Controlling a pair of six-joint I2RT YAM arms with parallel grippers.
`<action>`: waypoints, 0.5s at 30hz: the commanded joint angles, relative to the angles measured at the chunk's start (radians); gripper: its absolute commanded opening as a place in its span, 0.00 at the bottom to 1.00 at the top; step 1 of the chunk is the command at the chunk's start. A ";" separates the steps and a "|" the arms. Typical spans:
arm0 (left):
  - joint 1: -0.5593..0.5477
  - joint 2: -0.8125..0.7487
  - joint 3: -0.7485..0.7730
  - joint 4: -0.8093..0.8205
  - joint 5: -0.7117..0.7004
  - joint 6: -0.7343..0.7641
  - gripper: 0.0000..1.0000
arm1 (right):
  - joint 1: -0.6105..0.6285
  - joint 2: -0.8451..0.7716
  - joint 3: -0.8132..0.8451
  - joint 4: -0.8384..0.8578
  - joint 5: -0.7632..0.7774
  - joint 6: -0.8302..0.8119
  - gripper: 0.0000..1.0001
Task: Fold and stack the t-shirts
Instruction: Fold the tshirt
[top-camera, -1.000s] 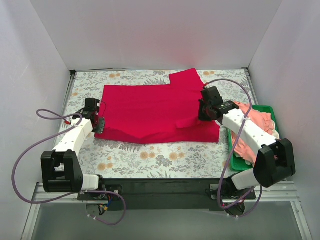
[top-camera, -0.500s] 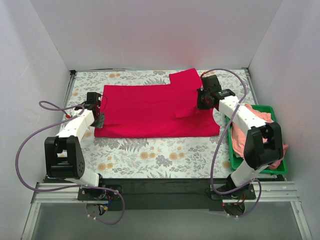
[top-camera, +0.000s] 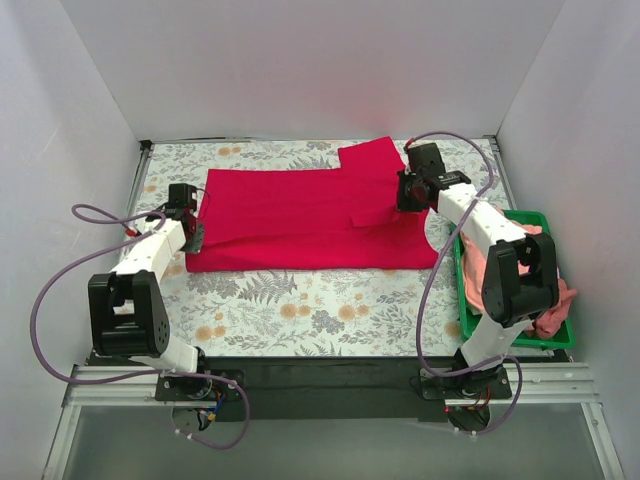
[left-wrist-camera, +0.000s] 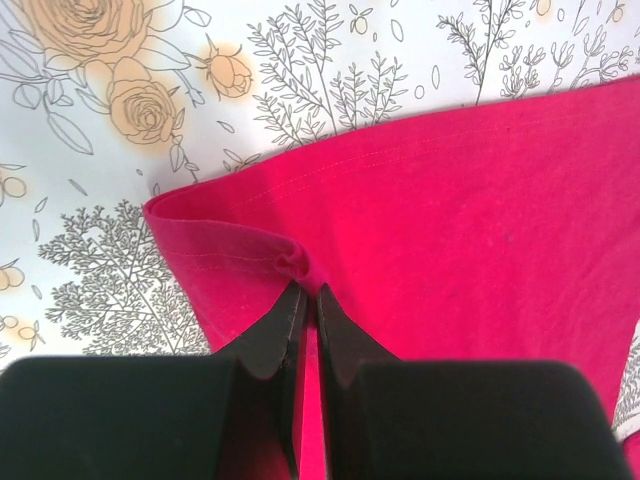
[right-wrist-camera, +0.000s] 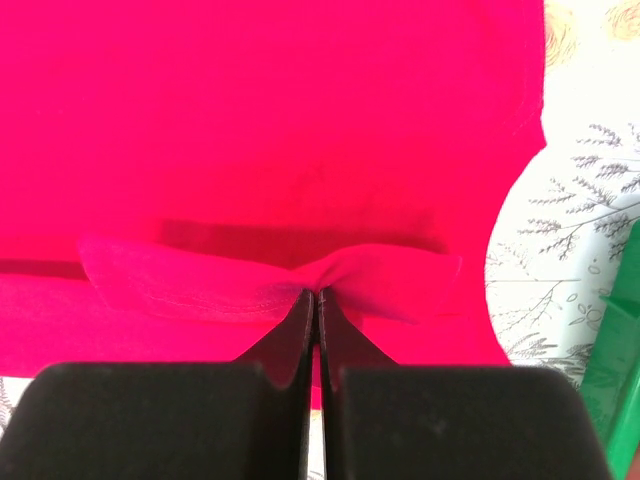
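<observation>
The crimson red t-shirt (top-camera: 300, 215) lies spread across the middle of the table, its near edge folded up. My left gripper (top-camera: 194, 228) is shut on the shirt's left hem, pinching a small pucker of red cloth (left-wrist-camera: 295, 262). My right gripper (top-camera: 402, 203) is shut on a folded edge of the shirt (right-wrist-camera: 300, 280) at its right side, lifted a little above the layer below. The salmon pink shirt (top-camera: 490, 275) lies crumpled in the green bin (top-camera: 462, 300). A maroon-pink shirt (top-camera: 556, 312) shows at the bin's near right corner.
The green bin stands along the table's right edge, beside my right arm. White walls close in the table on three sides. Floral tablecloth (top-camera: 320, 310) shows in front of the shirt. A purple cable loops over the right arm (top-camera: 450, 140).
Both grippers have moved away from me with the shirt's near edge, folding it back onto the shirt. The near fold line is straighter and the shirt looks narrower front to back.
</observation>
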 joint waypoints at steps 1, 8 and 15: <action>0.008 0.032 0.033 0.030 -0.026 -0.057 0.00 | -0.013 0.021 0.059 0.027 -0.007 -0.026 0.01; 0.010 0.097 0.066 0.039 -0.039 -0.037 0.04 | -0.036 0.125 0.129 0.027 -0.047 -0.038 0.01; 0.019 0.172 0.191 0.003 -0.059 0.046 0.65 | -0.056 0.255 0.345 -0.021 -0.128 -0.136 0.68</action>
